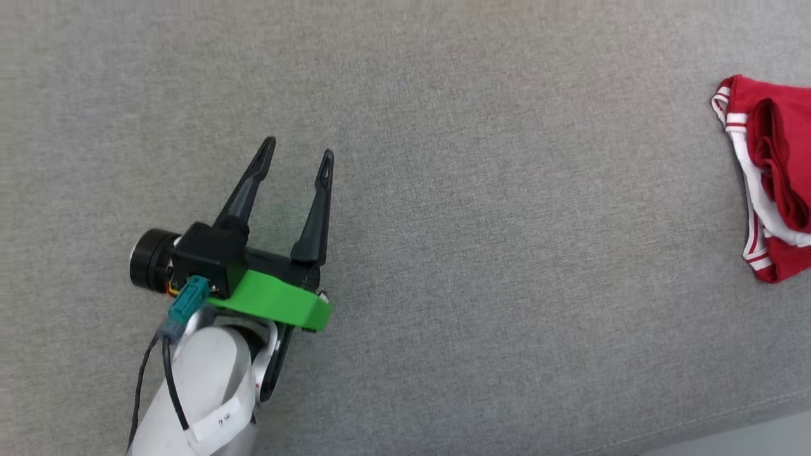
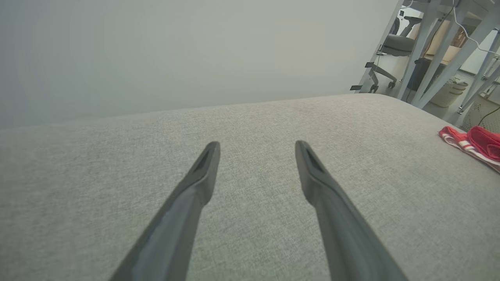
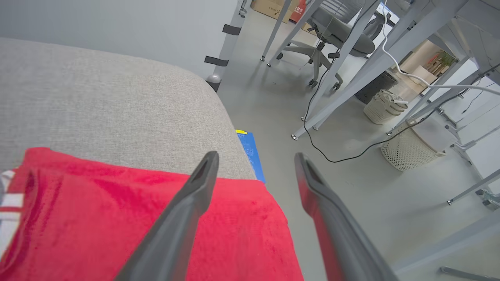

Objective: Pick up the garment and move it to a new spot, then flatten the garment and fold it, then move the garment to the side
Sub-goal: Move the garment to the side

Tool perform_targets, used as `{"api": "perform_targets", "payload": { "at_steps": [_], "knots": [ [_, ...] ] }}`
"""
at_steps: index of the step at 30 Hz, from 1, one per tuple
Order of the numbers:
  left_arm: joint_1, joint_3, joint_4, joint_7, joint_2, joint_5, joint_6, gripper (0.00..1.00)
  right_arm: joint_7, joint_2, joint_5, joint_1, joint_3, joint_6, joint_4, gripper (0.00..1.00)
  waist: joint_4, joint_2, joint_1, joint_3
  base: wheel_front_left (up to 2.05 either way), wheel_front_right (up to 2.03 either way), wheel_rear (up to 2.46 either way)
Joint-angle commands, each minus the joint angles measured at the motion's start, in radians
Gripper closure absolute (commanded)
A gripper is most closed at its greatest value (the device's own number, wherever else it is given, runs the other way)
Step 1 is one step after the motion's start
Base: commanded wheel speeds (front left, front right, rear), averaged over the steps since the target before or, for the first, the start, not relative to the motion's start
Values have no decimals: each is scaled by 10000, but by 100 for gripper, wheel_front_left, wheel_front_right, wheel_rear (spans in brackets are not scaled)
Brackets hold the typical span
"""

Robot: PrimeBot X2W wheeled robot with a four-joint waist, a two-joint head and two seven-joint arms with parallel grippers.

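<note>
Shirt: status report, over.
Left gripper jaws open, over grey cushion. Right gripper jaws open, above shirt. Shirt lies free at cushion's edge. Nothing blocking.

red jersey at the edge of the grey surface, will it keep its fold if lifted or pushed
Probably floppy: the red jersey lies in soft rumpled folds, so lifting one point would likely undo them. Likely light: thin knit cloth. Pushed, it may bunch on the textured grey surface rather than slide.
</note>
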Motion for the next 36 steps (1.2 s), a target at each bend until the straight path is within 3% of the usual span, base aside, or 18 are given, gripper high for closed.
{"api": "perform_targets", "payload": {
  "at_steps": [1,11,20,30,36],
  "knots": [
    [263,78,108,-96,-50,-136,100,0,-84,184,291,408,185,-9,-359,0,530,0,1,-1251,0,0,0],
    [1635,472,672,-326,-392,-692,605,0,-49,2012,1224,3443,1312,-9,-2882,0,1486,0,1,-2952,0,0,0],
    [2410,960,901,-414,-280,-996,838,0,706,3477,1747,5403,2503,-9,-5483,0,2313,0,1,-3948,0,0,0],
    [3405,1325,888,-451,152,-1020,959,0,1392,3985,2115,7318,3326,-9,-7740,0,2497,0,1,-4851,0,0,0],
    [4107,1220,653,-324,217,-943,1133,0,1861,4076,2207,8279,3444,-9,-8475,0,2415,0,1,-5348,0,0,0]
  ]
}}
